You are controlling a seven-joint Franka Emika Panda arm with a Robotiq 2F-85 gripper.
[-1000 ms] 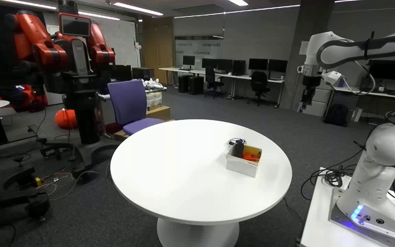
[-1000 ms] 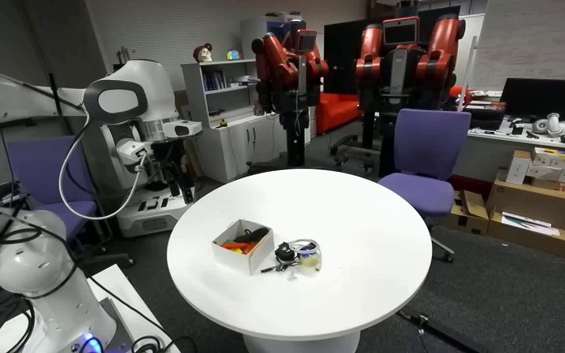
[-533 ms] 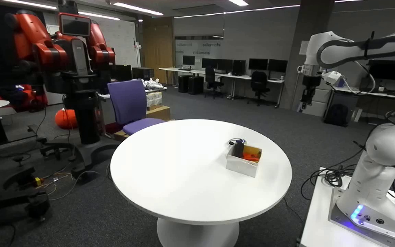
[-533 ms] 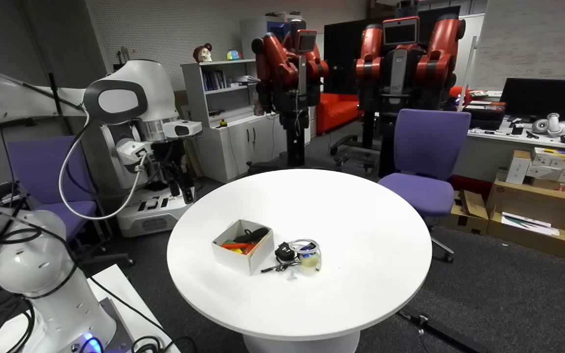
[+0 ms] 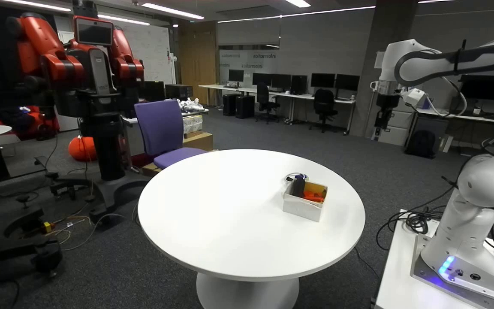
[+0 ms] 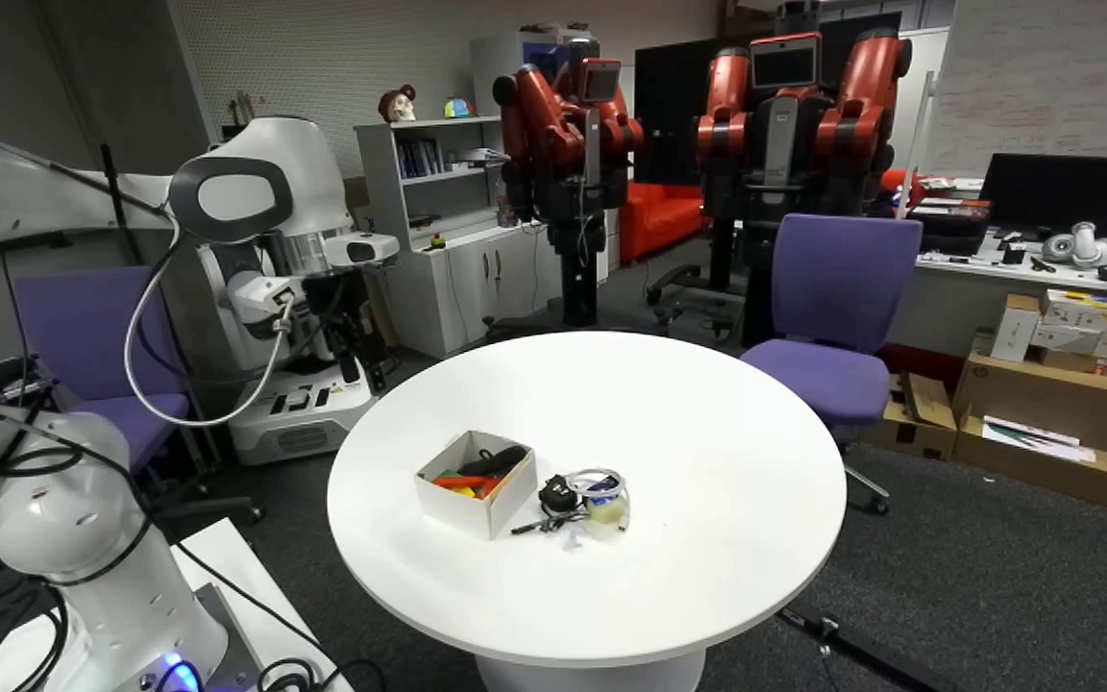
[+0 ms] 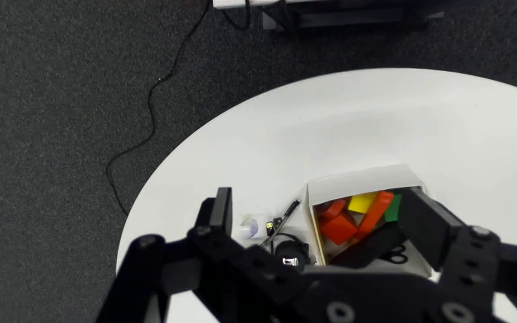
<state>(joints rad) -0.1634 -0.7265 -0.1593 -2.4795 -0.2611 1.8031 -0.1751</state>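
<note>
We are seeing the gripper (image 7: 319, 197) hanging in the air, its fingers (image 7: 221, 211) standing wide apart with only air between them. Lower down and well apart from it, we are finding the white box (image 6: 457, 509) resting on the round table (image 6: 698, 567), between the table's middle and the edge that is facing the arm's base (image 5: 465, 253). Inside the box we are making out red blocks (image 7: 339, 228), a yellow block (image 7: 361, 202) and a green block (image 7: 393, 208), with a long black object (image 6: 494, 461) lying beside them. Just outside it, a black round item (image 6: 558, 495), a dark stick (image 7: 281, 225) and a pale coiled cable (image 6: 602, 473) are lying close together. By the opposite edge, a purple chair (image 6: 847, 279) is standing.
</note>
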